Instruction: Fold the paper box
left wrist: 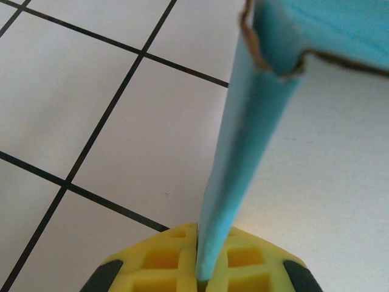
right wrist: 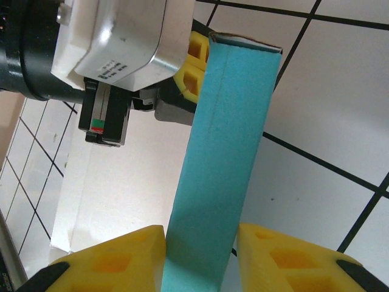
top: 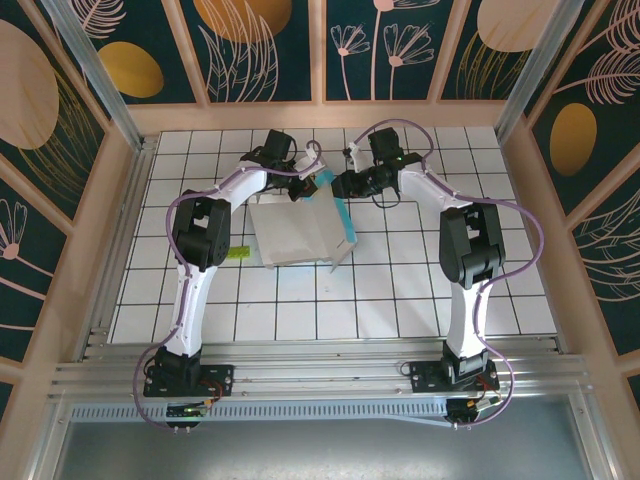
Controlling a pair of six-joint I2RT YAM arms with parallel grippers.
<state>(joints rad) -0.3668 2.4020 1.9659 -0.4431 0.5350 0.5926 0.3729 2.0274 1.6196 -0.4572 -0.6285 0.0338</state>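
Note:
The paper box (top: 295, 235) lies mid-table, its white inside up, with a teal side wall standing along its right edge. My left gripper (top: 306, 186) is at the box's far edge. In the left wrist view its yellow fingers (left wrist: 164, 258) are shut on a thin teal flap of the paper box (left wrist: 255, 121) that stands edge-on between them. My right gripper (top: 347, 186) is at the far right corner. Its yellow fingers (right wrist: 118, 258) flank a teal strip of the paper box (right wrist: 225, 152), touching both of its long edges. The left gripper (right wrist: 193, 61) holds that strip's far end.
A tiny lime-green block (top: 238, 253) lies on the tiles left of the box, beside the left arm. The white tiled table (top: 420, 290) has low wooden walls around it. Both arms reach in from the near edge and meet over the box's far side.

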